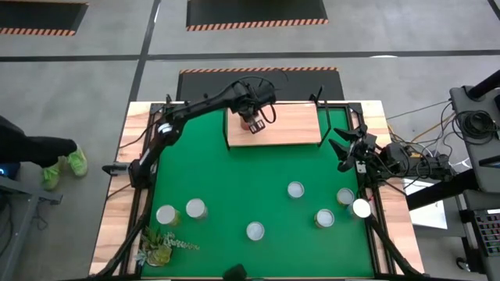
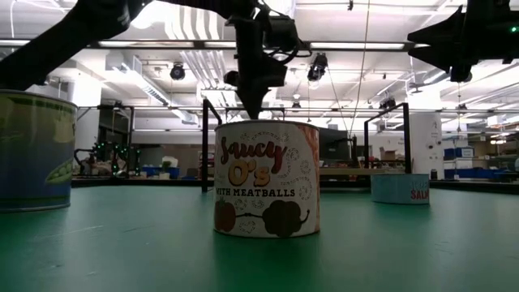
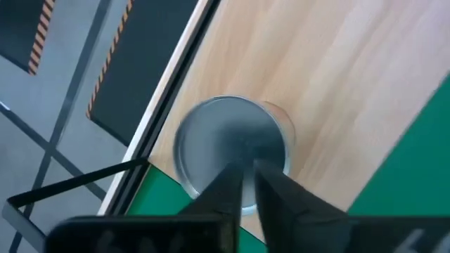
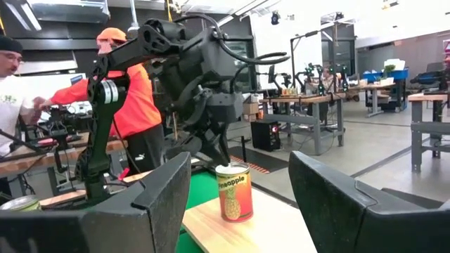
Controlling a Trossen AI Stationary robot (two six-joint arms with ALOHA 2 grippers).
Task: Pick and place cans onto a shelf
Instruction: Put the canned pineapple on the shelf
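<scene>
Closest to the low camera stood a "Saucy O's with meatballs" can (image 2: 267, 178) on the green surface (image 1: 234, 179), one of seven cans we counted there: two near the front-left corner (image 1: 166, 215) (image 1: 195, 208), one at the front edge (image 1: 255, 231), and four toward the right edge (image 1: 295, 190) (image 1: 325, 218) (image 1: 345, 196) (image 1: 361, 208). An eighth, the pineapple can (image 4: 234, 191), stood upright on the shelf (image 1: 293, 125) at the surface's back edge, near the board's left end. Our left end effector (image 3: 246, 184) hung directly above that can, its fingers drawn close together over the silver lid and, as far as we could tell, clear of the sides, so we judged the can released. Our right end effector (image 4: 239, 197) waited at the right edge with its fingers spread wide, holding nothing. We judged these tins rigid and, if full, fairly heavy for their size; the paper labels should offer decent friction, whereas the shiny lids would be slippery. We would take hold across the cylindrical wall, around mid-height, from above, squeezing squarely so the round side cannot roll between the fingers. Denting seemed unlikely; tipping on set-down was the likelier fault.
</scene>
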